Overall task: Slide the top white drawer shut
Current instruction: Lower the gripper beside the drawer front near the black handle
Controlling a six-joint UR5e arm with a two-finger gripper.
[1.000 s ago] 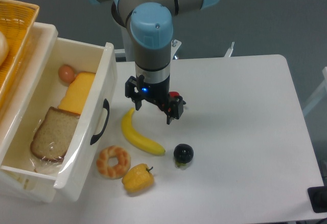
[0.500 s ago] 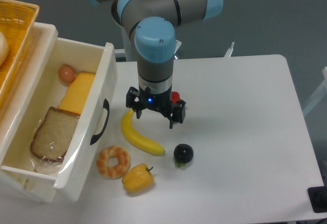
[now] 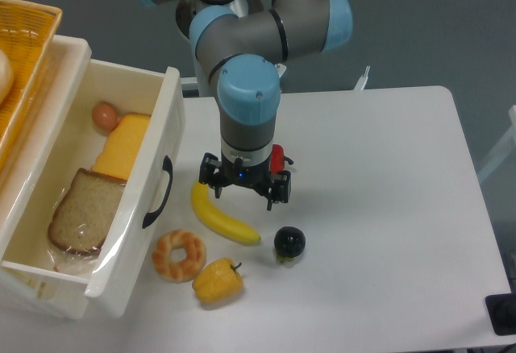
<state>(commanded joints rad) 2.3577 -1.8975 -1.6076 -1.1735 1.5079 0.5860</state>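
Here the pincer [image 3: 244, 193] hangs empty, fingers spread, over the banana [image 3: 221, 217], beside the pulled-out top white drawer [image 3: 137, 208].

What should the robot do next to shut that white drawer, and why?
Probably move left toward the glossy white top drawer, aiming at the front by its curved black handle. The drawer stands wide open, and the gripper hovers above the yellow banana, apart from the drawer, jaws open.
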